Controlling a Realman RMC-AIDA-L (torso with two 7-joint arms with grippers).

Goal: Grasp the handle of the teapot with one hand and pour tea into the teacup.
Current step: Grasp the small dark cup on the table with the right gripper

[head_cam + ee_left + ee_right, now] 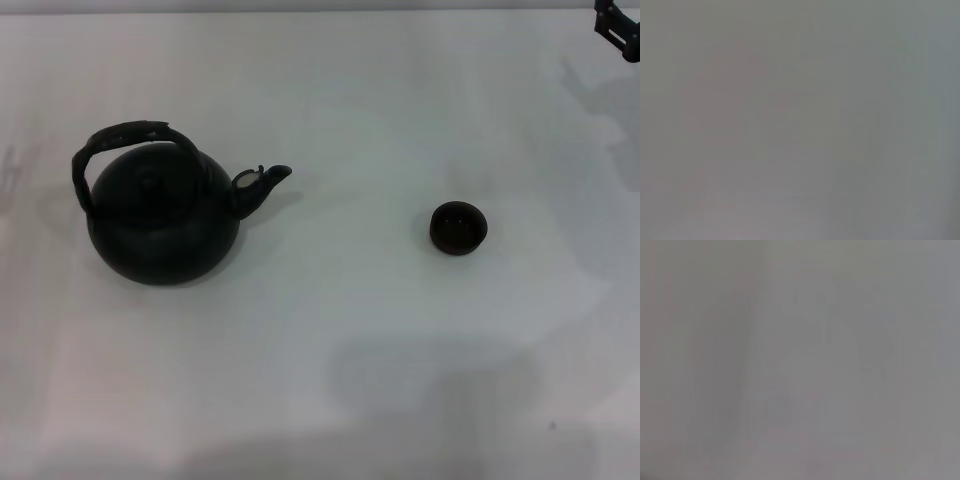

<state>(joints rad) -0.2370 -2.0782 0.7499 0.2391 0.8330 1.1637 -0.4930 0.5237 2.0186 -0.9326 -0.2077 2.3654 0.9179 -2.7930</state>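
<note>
We are at the very start: the teapot [165, 215] sits on the white tabletop [330, 330] with its handle [120, 140] arched over the lid and its spout aimed at the teacup [459, 227], which stands well apart from it on the spout side. Only a dark piece of our right gripper [620, 28] shows, far beyond the teacup, and we cannot tell how its jaws stand; our left gripper is out of sight. Next, we judge, one arm must come over the teapot and close on the handle.

Work surface: plain white table [330, 400].
Matte, evenly lit from above; soft grey shadows lie along its near and right edges.
</note>
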